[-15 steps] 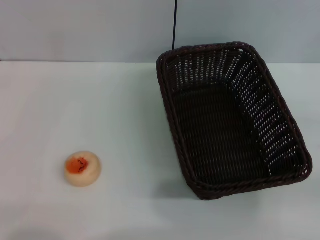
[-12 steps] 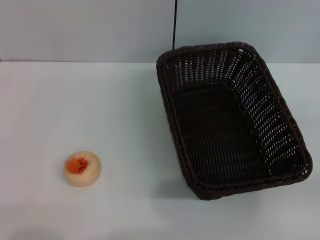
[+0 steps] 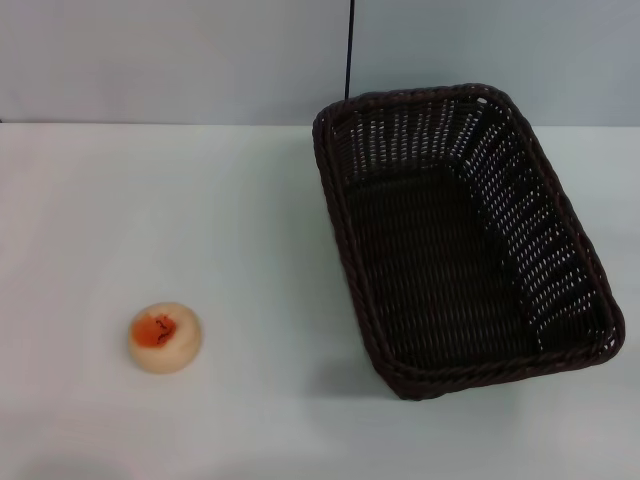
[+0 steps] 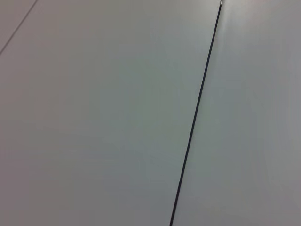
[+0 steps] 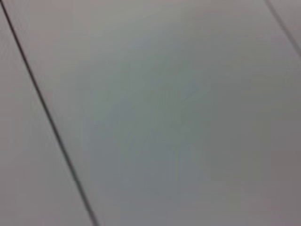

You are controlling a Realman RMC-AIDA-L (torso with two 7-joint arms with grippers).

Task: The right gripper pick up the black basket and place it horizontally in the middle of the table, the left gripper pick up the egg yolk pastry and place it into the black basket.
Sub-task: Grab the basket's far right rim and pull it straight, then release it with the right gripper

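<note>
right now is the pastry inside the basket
No, the egg yolk pastry sits on the bare table on the robot's left, well apart from the empty black basket.

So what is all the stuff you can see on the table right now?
black basket: one, dark brown-black wicker, on the right half of the table, long side running from near to far, empty inside.
egg yolk pastry: one, pale cream with an orange patch on top, on the near left part of the table, well apart from the basket.
table: one, white, under both things.
wall: one, pale grey, behind the table, with a thin dark vertical line above the basket.
left end effector: not in any view; its wrist camera shows only a pale surface with a dark seam.
right end effector: not in any view; its wrist camera shows the same kind of pale surface.
</note>
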